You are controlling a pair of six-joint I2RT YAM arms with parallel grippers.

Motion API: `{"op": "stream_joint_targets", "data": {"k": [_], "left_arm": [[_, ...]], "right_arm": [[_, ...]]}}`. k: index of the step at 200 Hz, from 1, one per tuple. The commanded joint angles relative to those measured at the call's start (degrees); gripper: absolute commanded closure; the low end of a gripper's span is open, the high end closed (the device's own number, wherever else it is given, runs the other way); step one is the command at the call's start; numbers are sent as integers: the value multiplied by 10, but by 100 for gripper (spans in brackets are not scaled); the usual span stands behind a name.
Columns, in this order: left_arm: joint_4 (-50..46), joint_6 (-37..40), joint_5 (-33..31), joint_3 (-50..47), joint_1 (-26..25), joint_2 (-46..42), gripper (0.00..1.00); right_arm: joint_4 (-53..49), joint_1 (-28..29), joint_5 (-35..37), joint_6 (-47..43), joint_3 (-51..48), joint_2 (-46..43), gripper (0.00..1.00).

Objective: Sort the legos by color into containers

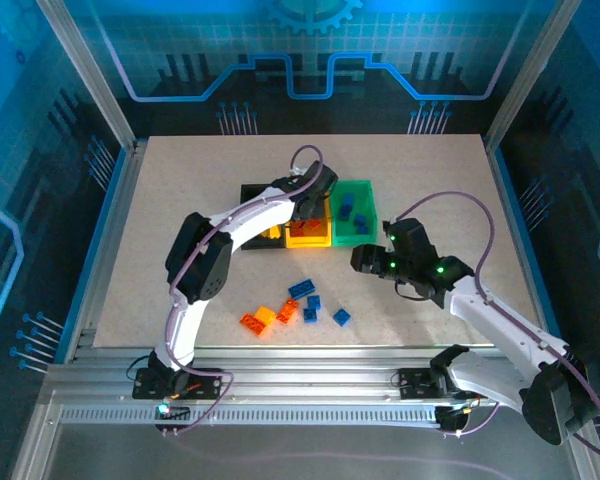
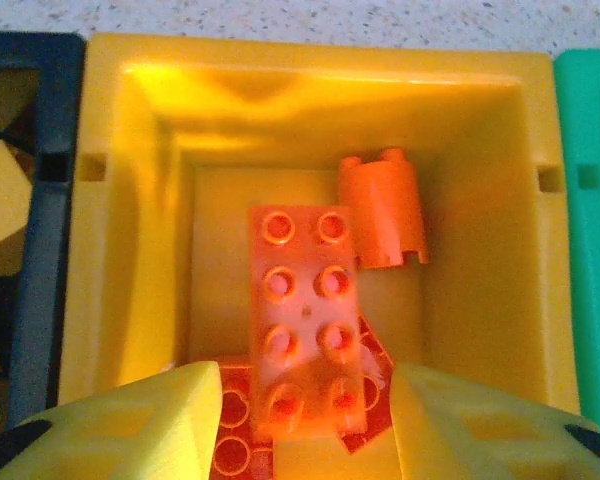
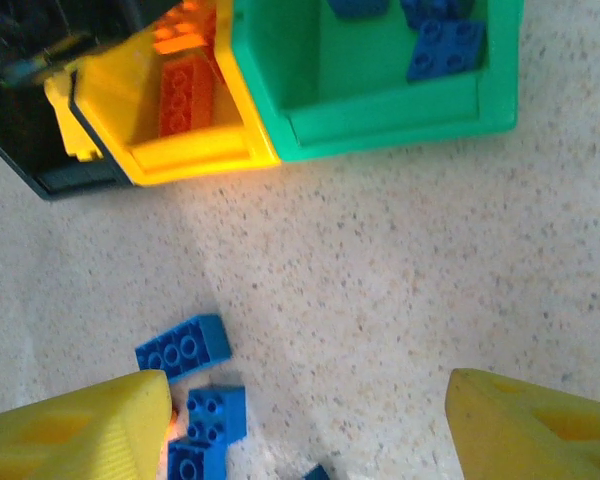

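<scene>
**Long orange brick drops into the yellow bin**

The left fingers [image 2: 130,425] are two thick yellow plastic wedges. They hang over the smooth, shiny yellow plastic bin [image 2: 130,250]. They are spread apart, with a small gap on each side of the long orange plastic brick [image 2: 305,300] between them. This brick has eight round studs on top. It is dropping into the bin, above other orange pieces. Just beside its far end sits a short orange piece with a rounded side [image 2: 382,210].

A black plastic bin [image 2: 40,200] joins the yellow bin on one side and a green plastic bin [image 2: 590,200] on the other.

The right fingers [image 3: 80,430] are yellow wedges too. They are spread wide, with nothing between them but the pale, speckled counter [image 3: 380,260]. From the right wrist, the green bin holds flat blue studded bricks [image 3: 445,45]. Some loose blue bricks [image 3: 185,347] lie on the counter beside one of these fingers. From above, a few small orange bricks [image 1: 265,317] lie on the counter near the blue ones, well apart from the bins.
</scene>
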Motion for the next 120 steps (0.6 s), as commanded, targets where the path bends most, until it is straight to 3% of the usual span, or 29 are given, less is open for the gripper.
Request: {"op": "stream_joint_targets", "data": {"k": [1, 28, 54, 84, 120], "left_arm": [[-26, 6, 24, 23, -6, -11, 38], [-6, 3, 47, -3, -14, -70, 25], [32, 2, 68, -64, -37, -161, 2], [66, -5, 76, -169, -74, -275, 1], [80, -45, 84, -326, -87, -400, 1]], "right_arm": [[-49, -4, -44, -16, -10, 6, 25], [-76, 14, -71, -40, -13, 20, 25], [-85, 66, -76, -55, -12, 41, 23], [-85, 132, -53, -82, 0, 102, 21], [-87, 173, -2, -101, 26, 181, 21]]}}
